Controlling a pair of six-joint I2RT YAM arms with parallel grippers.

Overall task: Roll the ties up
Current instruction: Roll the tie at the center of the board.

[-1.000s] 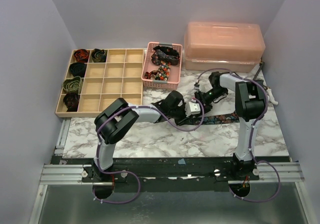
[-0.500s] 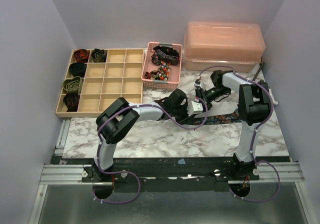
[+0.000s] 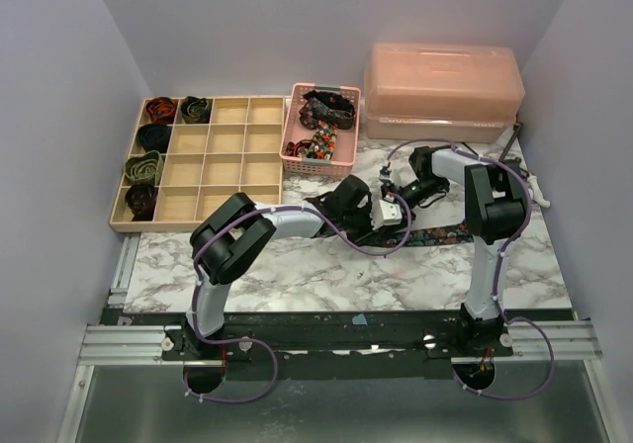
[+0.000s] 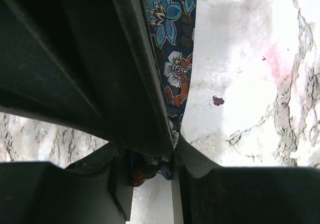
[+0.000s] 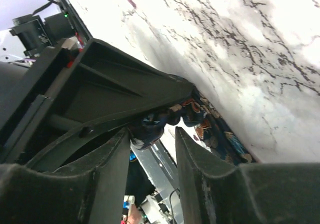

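A navy floral tie (image 3: 435, 235) lies flat across the marble table, running right from the two grippers. My left gripper (image 3: 388, 209) is shut on the tie's bunched end (image 4: 150, 169), and the strip (image 4: 170, 29) runs away from its jaws. My right gripper (image 3: 389, 188) sits right against the left one, its jaws open on either side of that same end (image 5: 150, 126). In the right wrist view my right gripper (image 5: 152, 134) holds nothing. More of the tie (image 5: 215, 134) lies flat beyond it.
A wooden compartment tray (image 3: 188, 223) at back left holds several coiled ties (image 3: 143, 166) in its left column. A pink mesh basket (image 3: 287, 151) with loose ties stands beside it. A pink lidded box (image 3: 442, 87) is at back right.
My right gripper has moved a little left, closing in on the left gripper. The left gripper stayed in place with the tie's end.
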